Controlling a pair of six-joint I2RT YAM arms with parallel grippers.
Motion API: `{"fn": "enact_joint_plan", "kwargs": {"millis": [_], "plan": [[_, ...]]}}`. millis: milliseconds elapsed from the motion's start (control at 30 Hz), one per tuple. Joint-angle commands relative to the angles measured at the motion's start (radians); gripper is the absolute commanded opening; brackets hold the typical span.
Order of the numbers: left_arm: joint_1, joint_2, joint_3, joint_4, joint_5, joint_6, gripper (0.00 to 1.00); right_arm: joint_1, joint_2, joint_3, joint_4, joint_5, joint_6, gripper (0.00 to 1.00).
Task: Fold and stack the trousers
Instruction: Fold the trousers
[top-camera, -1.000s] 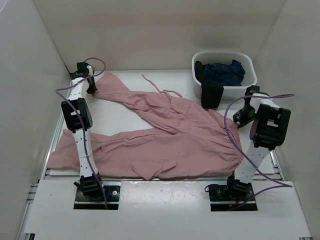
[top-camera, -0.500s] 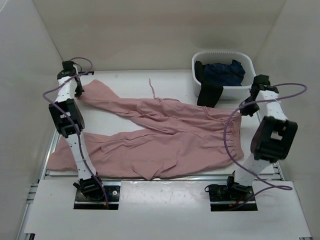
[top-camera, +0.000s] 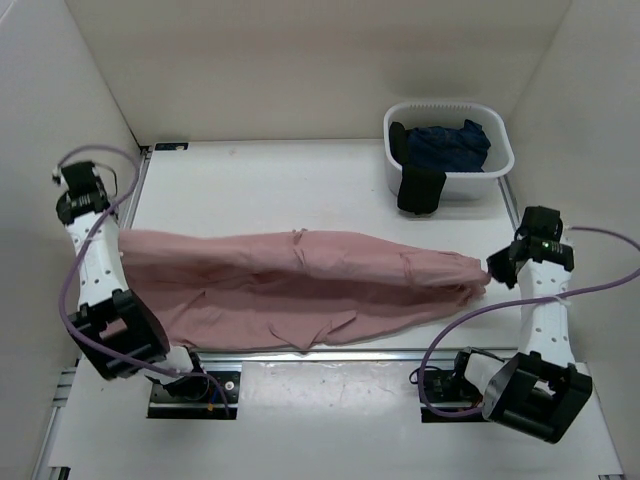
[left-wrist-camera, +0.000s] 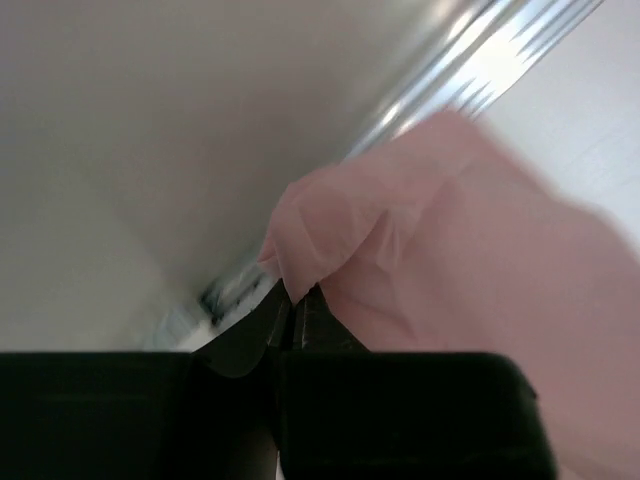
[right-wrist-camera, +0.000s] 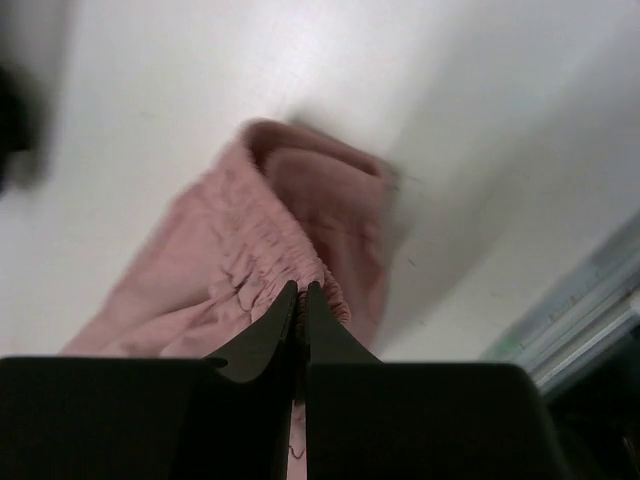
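The dusty-pink trousers lie stretched left to right across the white table, one leg folded over the other. My left gripper is shut on the leg end at the far left; the wrist view shows pink cloth pinched between the fingertips. My right gripper is shut on the gathered waistband at the right end. The cloth is drawn taut between both grippers. The lower leg lies near the table's front edge.
A white basket stands at the back right, holding a dark navy garment, with a black piece hanging over its front wall. White walls close in on both sides. The table's metal rail runs along the front.
Both arms swung outward and toward the front. The upper leg was pulled over the lower one and the trousers went from a spread V to one long taut band.
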Motion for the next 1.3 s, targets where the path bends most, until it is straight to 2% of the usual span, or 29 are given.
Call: {"fn": "enact_joint_plan", "kwargs": {"millis": [0,33,100,200,333,367,500,600,700,833,933,1033,1133,1233,1267], "plan": [[0.075,-0.115,-0.222,-0.048,-0.075,0.006,0.14,-0.027,-0.05,-0.101,-0.035,0.043,0.057,0.0],[0.095,-0.167,-0.327,-0.048,-0.066,0.006,0.14,-0.027,-0.05,-0.115,-0.035,0.032,0.057,0.0],[0.095,-0.201,-0.411,-0.039,-0.066,0.006,0.14,-0.027,-0.05,-0.126,-0.024,0.019,0.067,0.0],[0.106,-0.211,-0.441,-0.002,-0.057,0.006,0.14,-0.027,-0.007,-0.096,0.025,0.003,0.067,0.0],[0.095,-0.117,-0.269,-0.002,-0.057,0.006,0.14,-0.027,0.088,0.001,0.066,-0.023,0.045,0.0],[0.095,-0.102,-0.184,-0.002,-0.057,0.006,0.14,-0.027,0.107,0.03,0.067,-0.023,0.045,0.0],[0.085,-0.034,0.005,-0.022,-0.099,0.006,0.14,-0.037,0.159,0.202,0.021,-0.032,0.036,0.0],[0.085,-0.045,0.043,-0.031,-0.148,0.006,0.14,-0.037,0.144,0.231,-0.042,-0.006,0.027,0.0],[0.12,-0.124,-0.032,-0.04,-0.17,0.006,0.14,-0.037,0.053,0.175,-0.096,0.021,0.036,0.0],[0.163,-0.233,-0.303,-0.049,-0.204,0.006,0.14,-0.037,-0.065,-0.026,-0.148,0.052,0.062,0.0],[0.215,-0.273,-0.469,-0.058,-0.204,0.006,0.14,-0.037,-0.086,-0.103,-0.17,0.124,0.103,0.0],[0.261,-0.273,-0.567,-0.046,-0.204,0.006,0.14,-0.047,-0.096,-0.135,-0.187,0.243,0.149,0.0],[0.27,-0.254,-0.594,-0.028,-0.204,0.006,0.14,-0.047,-0.096,-0.16,-0.174,0.253,0.149,0.0],[0.292,-0.243,-0.632,-0.028,-0.195,0.006,0.14,-0.047,-0.085,-0.183,-0.164,0.282,0.149,0.1],[0.292,-0.243,-0.643,-0.019,-0.195,0.006,0.14,-0.047,-0.085,-0.198,-0.164,0.293,0.149,0.26]]}}
